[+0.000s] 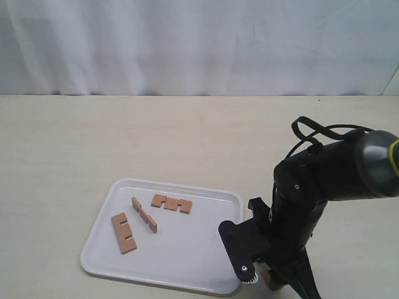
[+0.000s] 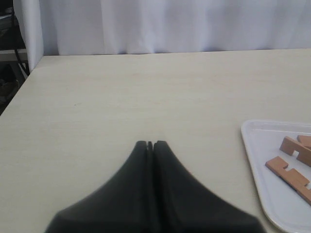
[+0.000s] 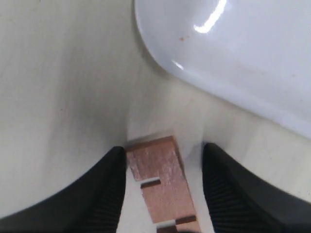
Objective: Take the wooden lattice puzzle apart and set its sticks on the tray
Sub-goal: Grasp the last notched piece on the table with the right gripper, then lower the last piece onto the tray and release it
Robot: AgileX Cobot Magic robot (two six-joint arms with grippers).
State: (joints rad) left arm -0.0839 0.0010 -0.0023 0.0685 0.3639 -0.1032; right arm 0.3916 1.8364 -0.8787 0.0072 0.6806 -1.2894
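Three sticks (image 1: 144,215) rest apart on the tray (image 1: 187,255), so the wooden lattice puzzle no longer stands as a grid anywhere in view. The fourth stick (image 3: 163,182) lies on the worktop (image 1: 124,137), just beside the tray's near right corner and outside its rim. The right arm (image 1: 324,180) bends down over it. The right jaws are released and straddle the stick across its narrow width, which suits a flat bar: the short span fits between them and the long ends stay free. One finger (image 3: 104,194) looks to be at the notched edge, while the other shows a clear gap, so nothing is grasped yet. A squeeze there would probably bear on the teeth between the notches, so a square closing matters. The tray's rounded rim sits near the stick, and the bar will likely need lifting over that low lip rather than sliding. Beyond it, the right half of the tray is bare white, well apart from the three laid sticks, which leaves ample room to set this one down. The left jaws are clenched on nothing over bare worktop, apart from the tray and out of the way.
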